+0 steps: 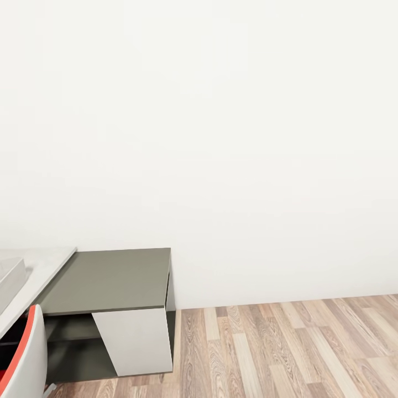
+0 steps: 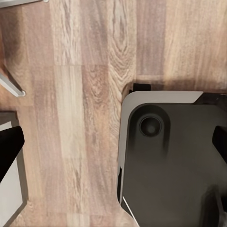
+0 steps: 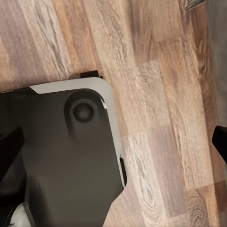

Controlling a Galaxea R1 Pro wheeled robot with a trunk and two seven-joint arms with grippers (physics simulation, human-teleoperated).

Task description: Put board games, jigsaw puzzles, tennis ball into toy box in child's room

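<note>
While hanging over the wood-plank floor [image 2: 80,94], stands released at the left gripper [image 2: 113,144] and at the right gripper [image 3: 113,142] alike, dark fingertips [image 2: 8,149] spread wide to either side with nothing gripped between, and looks down past each onto the robot's dark, grey-rimmed base [image 3: 61,156] just below. Shows, in the head view, a corner of the pale grey toy box [image 1: 10,279] on the light-grey table [image 1: 50,265], beside the lower dark grey shelf unit [image 1: 110,279] against the white wall [image 1: 221,138], with a white, red-edged chair back [image 1: 30,359] in front. Cannot place any of these against either gripper.
</note>
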